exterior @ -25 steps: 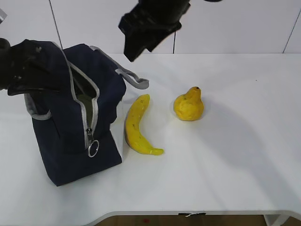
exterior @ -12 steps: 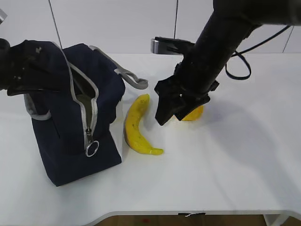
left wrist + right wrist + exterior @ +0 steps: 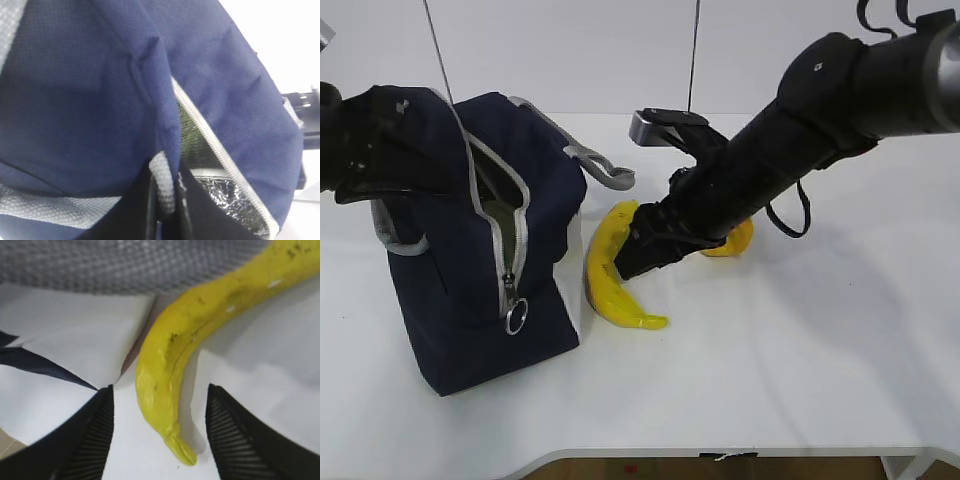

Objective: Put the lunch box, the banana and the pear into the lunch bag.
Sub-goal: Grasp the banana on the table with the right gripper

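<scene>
- Between the spread jaws of the right gripper (image 3: 159, 432) lies the banana (image 3: 200, 335), its lower tip centred in the gap with neither pad touching it yet; the jaws stand apart so they can straddle the fruit before closing.
- Just beyond those jaws, the lunch bag (image 3: 485, 250) stands almost touching the banana, which lies on the table (image 3: 800, 360).
- Behind the right arm, the pear (image 3: 735, 238) is mostly hidden and waits untouched.
- Within the jaws of the left gripper (image 3: 167, 200), a fold of the bag's blue rim and grey webbing is pinched tight; this hold seems meant to keep the zipped mouth gaping so fruit can drop in.
- Below that pinch, the silvery lining (image 3: 230, 197) shows; the lunch box is not visible anywhere, so I cannot tell whether it sits inside.
</scene>
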Robot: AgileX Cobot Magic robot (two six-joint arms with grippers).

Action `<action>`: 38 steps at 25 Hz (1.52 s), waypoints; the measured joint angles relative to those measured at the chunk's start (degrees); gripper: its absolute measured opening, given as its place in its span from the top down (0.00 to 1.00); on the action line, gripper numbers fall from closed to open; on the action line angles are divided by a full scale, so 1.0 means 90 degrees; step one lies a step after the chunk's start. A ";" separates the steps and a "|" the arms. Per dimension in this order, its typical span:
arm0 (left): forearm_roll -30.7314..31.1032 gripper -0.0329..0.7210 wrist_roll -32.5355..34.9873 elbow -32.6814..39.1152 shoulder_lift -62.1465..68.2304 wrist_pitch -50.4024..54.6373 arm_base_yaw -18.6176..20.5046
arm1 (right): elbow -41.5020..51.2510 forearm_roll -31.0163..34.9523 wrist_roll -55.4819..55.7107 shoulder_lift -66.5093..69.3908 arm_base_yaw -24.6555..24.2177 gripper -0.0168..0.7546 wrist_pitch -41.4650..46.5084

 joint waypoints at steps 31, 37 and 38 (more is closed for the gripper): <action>0.0004 0.93 0.0000 0.0000 0.0000 0.0000 0.0000 | 0.0168 0.2081 -0.3041 0.0853 0.0051 0.38 -0.0363; 0.0004 0.93 0.0014 0.0000 0.0000 0.0000 0.0000 | 0.0168 0.2095 -0.3243 0.0938 0.0051 0.38 -0.0427; 0.0004 0.93 0.0014 0.0000 0.0000 0.0000 0.0000 | 0.0168 0.2095 -0.3252 0.0967 0.0051 0.38 -0.0427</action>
